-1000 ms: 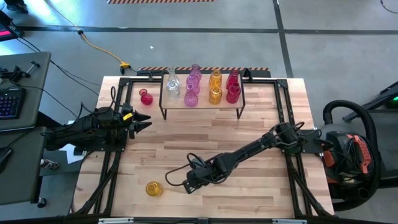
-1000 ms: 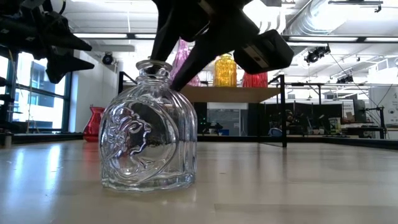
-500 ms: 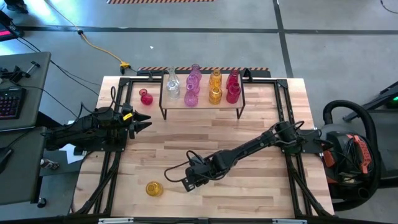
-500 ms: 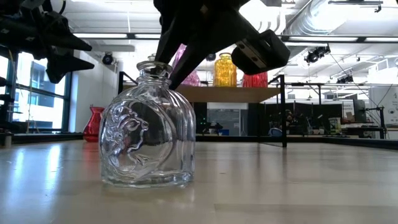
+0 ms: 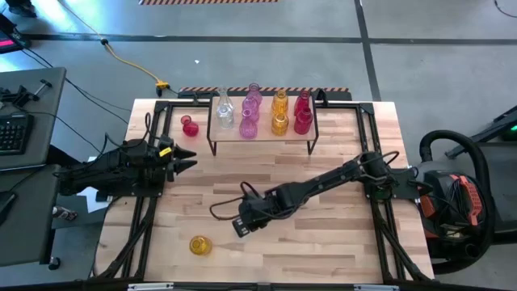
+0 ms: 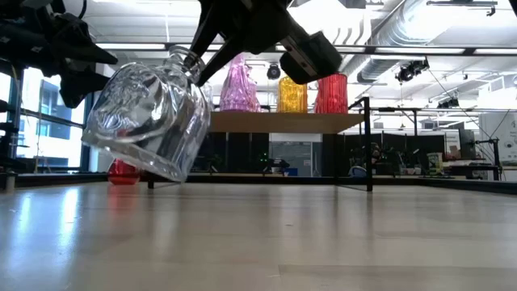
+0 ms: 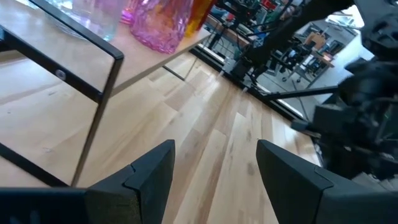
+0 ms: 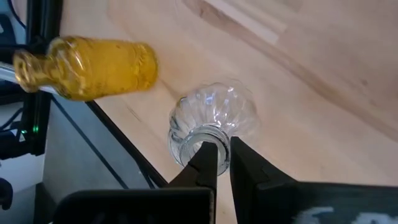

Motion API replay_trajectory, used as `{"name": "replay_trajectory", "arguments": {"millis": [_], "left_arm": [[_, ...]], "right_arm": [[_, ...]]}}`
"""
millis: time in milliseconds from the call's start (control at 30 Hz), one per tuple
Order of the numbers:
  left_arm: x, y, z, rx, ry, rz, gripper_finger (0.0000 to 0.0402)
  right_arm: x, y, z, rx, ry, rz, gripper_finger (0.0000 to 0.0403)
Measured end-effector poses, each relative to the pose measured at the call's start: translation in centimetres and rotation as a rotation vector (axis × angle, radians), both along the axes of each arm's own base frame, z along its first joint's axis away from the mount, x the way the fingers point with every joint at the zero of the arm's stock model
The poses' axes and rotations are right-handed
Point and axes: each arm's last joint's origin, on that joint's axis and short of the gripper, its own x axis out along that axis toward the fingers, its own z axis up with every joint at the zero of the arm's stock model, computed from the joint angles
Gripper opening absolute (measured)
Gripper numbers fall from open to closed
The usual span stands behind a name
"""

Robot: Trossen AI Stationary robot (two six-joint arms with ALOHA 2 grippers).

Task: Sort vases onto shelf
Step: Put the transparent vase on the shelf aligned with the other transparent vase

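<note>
The clear vase (image 6: 147, 120) hangs tilted above the table (image 5: 323, 242), lifted clear of the wood, its neck pinched between the fingers of the right gripper (image 8: 216, 157), which is clamped closed on the rim; in the low view its embossed body leans with the base swung away from the gripper. From above, the right gripper (image 5: 242, 224) sits well in front of the shelf (image 5: 262, 131), toward the table's near-left part, with its arm stretched back toward the right edge. Farther from the shelf than this held vase, near the front-left part of the table, an amber-yellow vase (image 5: 199, 245) stands upright; the right wrist view shows it (image 8: 87, 66) close beside the clear one (image 8: 214, 121). The shelf stands at the back of the table, a light-wood board on thin black legs, and carries a row of vases: a clear vase (image 5: 224, 109) at its left end, then pink-purple vases (image 5: 250, 113), amber-yellow vases (image 5: 279, 111) and red-magenta vases (image 5: 302, 111) toward its right end. Just left of the shelf, down on the table, a small red vase (image 5: 189, 126) stands upright. Further left of the shelf and slightly in front of it, the left gripper (image 5: 187, 162) waits at the table's left edge with its fingers (image 7: 149, 180) partly open and nothing between them, pointing toward the shelf's leg.
</note>
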Motion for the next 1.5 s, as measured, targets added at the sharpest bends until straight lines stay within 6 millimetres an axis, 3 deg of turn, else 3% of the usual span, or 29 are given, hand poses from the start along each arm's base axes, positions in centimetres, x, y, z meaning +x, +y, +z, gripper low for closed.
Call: {"name": "replay_trajectory", "arguments": {"millis": [400, 600, 867, 1200, 1500], "left_arm": [[0.1, -0.4, 0.4, -0.071, -0.052, -0.120, 0.0218], [0.2, -0.5, 1.1, -0.062, -0.123, -0.176, 0.0218], [0.5, -0.7, 2.3, -0.053, -0.235, -0.246, 0.0218], [3.0, -0.7, 2.4, -0.079, -0.191, -0.352, 0.0218], [5.8, -1.1, 3.2, -0.029, -0.204, -0.398, 0.0218]], "right_arm": [[0.9, -1.7, 0.6, 0.041, -0.043, 0.040, 0.0001], [1.7, -2.7, 3.4, 0.001, -0.120, 0.064, 0.0000], [2.2, -5.5, 7.7, -0.060, -0.179, 0.083, 0.0000], [1.4, -8.7, 11.8, -0.067, -0.173, 0.113, 0.0000], [1.7, -11.7, 12.3, -0.035, -0.206, 0.165, 0.0000]]}}
